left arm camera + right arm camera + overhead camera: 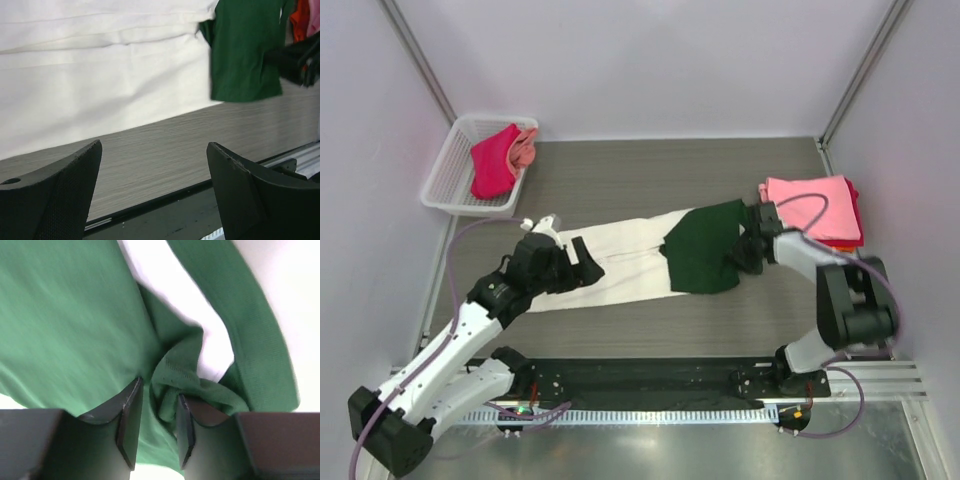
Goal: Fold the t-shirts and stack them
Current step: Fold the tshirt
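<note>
Closest to the lens in the left wrist view are the left gripper's (154,150) two dark fingers (60,190). They are spread wide with nothing between them, hanging over bare table (620,180) at the near edge of the cream t-shirt (630,255).

That shirt lies stretched across the table, its long axis running left to right and tilting slightly away from the arms toward the right. The left gripper is at its left, hem end. The right gripper (159,390) is at the other end, down in the dark green sleeve (705,245). Its jaws stand narrow around a bunched ridge of green cloth, but I cannot tell whether they are truly pinching it or only closing round it.

So each arm has the end of the shirt on its own side. For the left arm, the cloth lies just ahead and beyond the fingertips, and nothing stands between them.

Just beyond the right gripper, toward the far right corner, sits the folded stack (815,205). It has pink on top and red showing at its edge, and it is close enough that a lifted sleeve could brush it.

Well apart, at the far left, the white mesh basket (445,185) holds a crumpled magenta shirt (492,165) and a paler orange one (525,148), both unfolded. They are out of the way of any fold along the cream shirt.
</note>
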Robot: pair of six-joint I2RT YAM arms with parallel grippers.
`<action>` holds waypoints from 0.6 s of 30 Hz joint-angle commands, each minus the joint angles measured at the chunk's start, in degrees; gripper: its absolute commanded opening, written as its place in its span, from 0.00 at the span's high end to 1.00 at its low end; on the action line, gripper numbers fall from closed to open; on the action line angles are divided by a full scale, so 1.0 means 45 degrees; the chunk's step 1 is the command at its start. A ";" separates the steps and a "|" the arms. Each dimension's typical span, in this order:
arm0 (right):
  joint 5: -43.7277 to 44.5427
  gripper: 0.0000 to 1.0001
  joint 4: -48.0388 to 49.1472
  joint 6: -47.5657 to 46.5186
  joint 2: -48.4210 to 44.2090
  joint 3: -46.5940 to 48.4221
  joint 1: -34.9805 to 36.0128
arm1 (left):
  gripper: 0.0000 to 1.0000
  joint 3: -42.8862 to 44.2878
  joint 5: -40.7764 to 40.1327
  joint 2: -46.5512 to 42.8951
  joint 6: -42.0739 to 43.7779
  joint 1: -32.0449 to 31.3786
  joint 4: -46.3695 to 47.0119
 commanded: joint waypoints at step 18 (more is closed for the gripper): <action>-0.0197 0.06 0.0807 -0.1817 0.3159 0.6118 -0.0329 | 0.28 0.0377 -0.3964 0.3206 0.1649 -0.4674 0.0308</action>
